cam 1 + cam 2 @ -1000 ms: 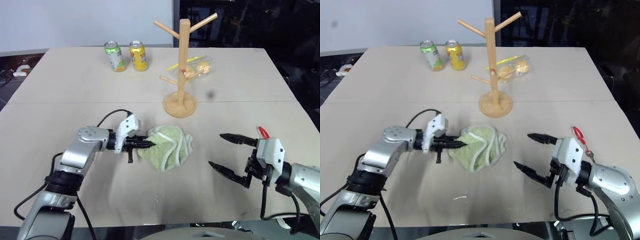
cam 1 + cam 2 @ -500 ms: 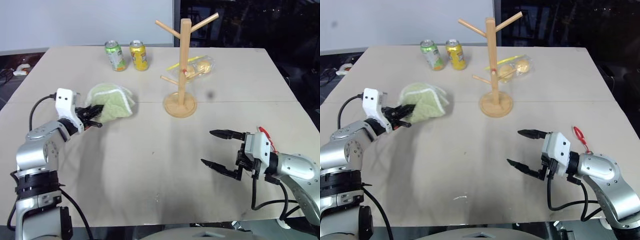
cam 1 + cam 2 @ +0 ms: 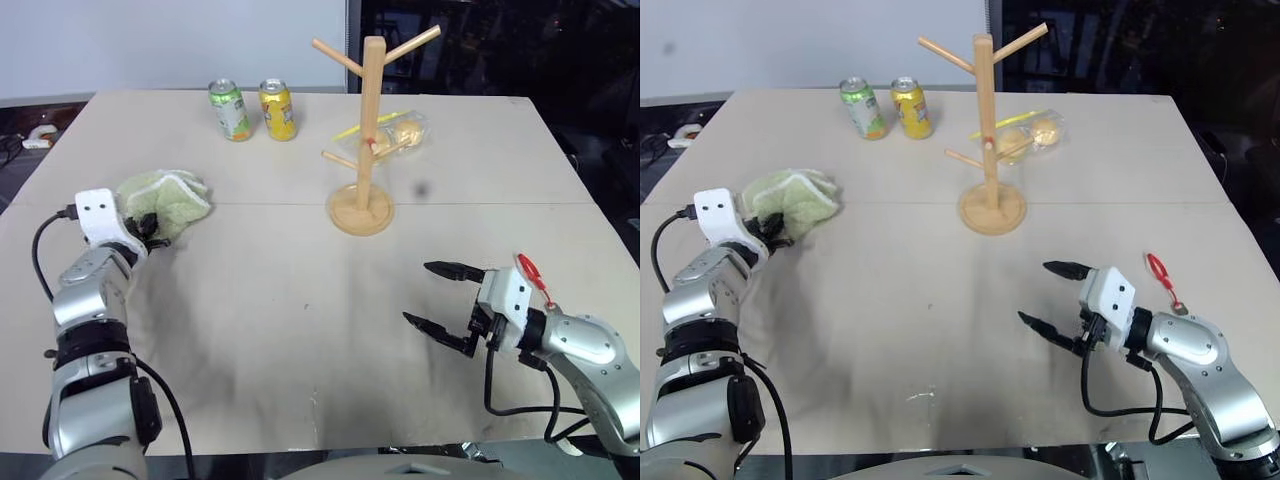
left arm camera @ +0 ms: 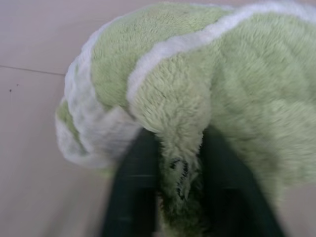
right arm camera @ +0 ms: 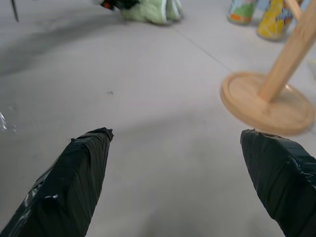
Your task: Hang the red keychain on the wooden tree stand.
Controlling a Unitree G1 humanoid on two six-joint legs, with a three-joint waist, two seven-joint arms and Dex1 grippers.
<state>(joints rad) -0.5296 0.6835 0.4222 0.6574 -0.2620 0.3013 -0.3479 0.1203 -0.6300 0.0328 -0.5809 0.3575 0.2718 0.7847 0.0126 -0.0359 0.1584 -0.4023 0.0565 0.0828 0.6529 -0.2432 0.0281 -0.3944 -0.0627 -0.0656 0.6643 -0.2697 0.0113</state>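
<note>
The red keychain point(image 3: 1160, 268) lies on the table at the front right, its small metal key point(image 3: 1180, 308) trailing toward the front edge. It rests just to the right of my right gripper's wrist, untouched. My right gripper point(image 3: 418, 292) hovers low over the table, open and empty, pointing left toward the table's middle. The wooden tree stand point(image 3: 370, 120) rises upright on its round base point(image 5: 266, 106) at mid-table, beyond the right gripper. My left gripper point(image 3: 150, 225) sits far left at a green cloth point(image 3: 165, 195), fingers point(image 4: 133, 197) apart with a fold of cloth between them.
Two drink cans point(image 3: 230, 110) point(image 3: 277, 110) stand at the back left of the stand. A clear bag with yellow contents point(image 3: 405, 132) lies just behind the stand. The table's right edge runs close beyond the keychain.
My left arm swept the green cloth from the table's middle to the far left, where it now rests on the table, and the fingers have parted. The right gripper sank slightly.
</note>
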